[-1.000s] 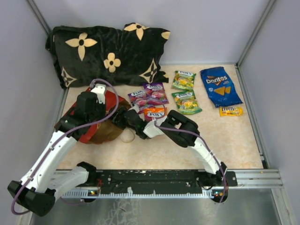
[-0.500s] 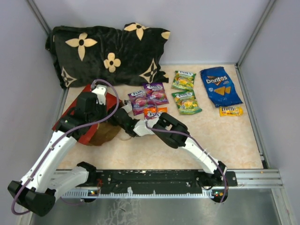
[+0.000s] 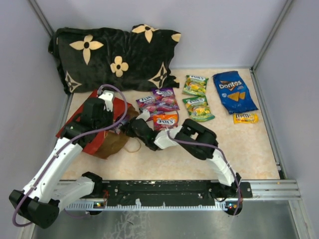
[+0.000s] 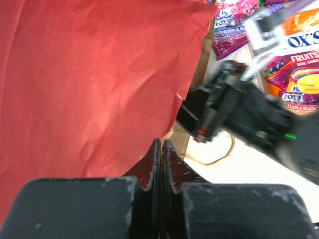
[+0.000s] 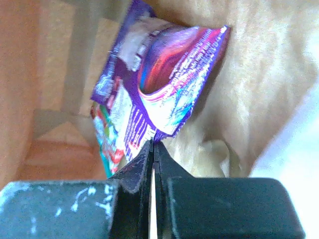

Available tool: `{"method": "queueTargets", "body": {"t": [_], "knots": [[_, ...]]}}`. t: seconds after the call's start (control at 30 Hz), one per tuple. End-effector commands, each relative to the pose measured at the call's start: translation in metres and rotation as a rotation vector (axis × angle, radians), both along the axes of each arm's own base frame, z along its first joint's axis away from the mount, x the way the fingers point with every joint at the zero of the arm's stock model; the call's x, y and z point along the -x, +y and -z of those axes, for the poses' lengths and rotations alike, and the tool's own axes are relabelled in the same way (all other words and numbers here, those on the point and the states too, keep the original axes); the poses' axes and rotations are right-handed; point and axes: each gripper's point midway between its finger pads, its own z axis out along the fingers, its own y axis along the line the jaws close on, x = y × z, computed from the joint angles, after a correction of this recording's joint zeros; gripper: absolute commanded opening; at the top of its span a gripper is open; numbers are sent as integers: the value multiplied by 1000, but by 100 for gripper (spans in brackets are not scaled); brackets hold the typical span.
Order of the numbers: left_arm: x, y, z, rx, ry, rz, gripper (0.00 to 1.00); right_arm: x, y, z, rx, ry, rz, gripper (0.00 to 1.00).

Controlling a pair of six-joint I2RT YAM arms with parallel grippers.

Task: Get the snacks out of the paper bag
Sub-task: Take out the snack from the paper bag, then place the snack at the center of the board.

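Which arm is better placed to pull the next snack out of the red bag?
Right. The right tool is inside the paper bag, shut on the purple packet. The left tool pinches the bag's red wall, likely holding it steady.

Top camera looked down from behind the arms. Wrist cameras, close, faced the paper bag (image 4: 89, 74): outside past left fingers (image 4: 147, 167), inside past right fingers (image 5: 130, 172). All shared it.

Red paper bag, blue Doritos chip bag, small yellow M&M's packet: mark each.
Red paper bag (image 4: 89, 74), left wrist view, creased outer side.
Blue Doritos chip bag (image 3: 234, 92), top view, printed front.
Small yellow M&M's packet (image 3: 245, 118), top view, its middle.
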Motion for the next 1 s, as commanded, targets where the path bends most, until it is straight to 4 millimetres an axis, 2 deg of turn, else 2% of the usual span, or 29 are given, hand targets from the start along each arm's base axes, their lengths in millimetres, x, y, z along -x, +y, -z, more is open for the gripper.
{"method": "queueTargets", "body": {"t": [0.0, 0.13, 0.27, 0.3, 0.33, 0.4, 0.47, 0.53, 0.63, 0.8, 0.87, 0.97], "knots": [[-5, 10, -7, -36, -20, -48, 3, 28, -18, -124, -73, -226, -121, 0], [-7, 11, -9, -43, -20, -66, 3, 68, -57, -156, 40, -370, -284, 0], [-10, 12, -11, -49, -24, -74, 3, 94, -106, -194, 115, -520, -475, 0], [-10, 13, -11, -51, -24, -77, 3, 89, -122, -204, 106, -531, -500, 0], [-11, 13, -11, -53, -23, -78, 3, 95, -136, -221, 83, -555, -548, 0], [-12, 14, -11, -58, -22, -85, 3, 84, -163, -236, 121, -568, -542, 0], [-13, 14, -11, -60, -23, -90, 3, 72, -185, -245, 197, -575, -520, 0], [-12, 14, -12, -60, -23, -90, 3, 58, -198, -253, 239, -587, -492, 0], [-12, 13, -12, -54, -26, -88, 3, 30, -198, -256, 221, -590, -471, 0], [-10, 14, -11, -53, -19, -86, 3, -28, -173, -253, 184, -568, -442, 0], [-7, 16, -10, -57, -16, -88, 3, -42, -163, -241, 143, -561, -463, 0], [-3, 18, -6, -58, -12, -92, 4, -51, -163, -197, 124, -454, -484, 0]]}}
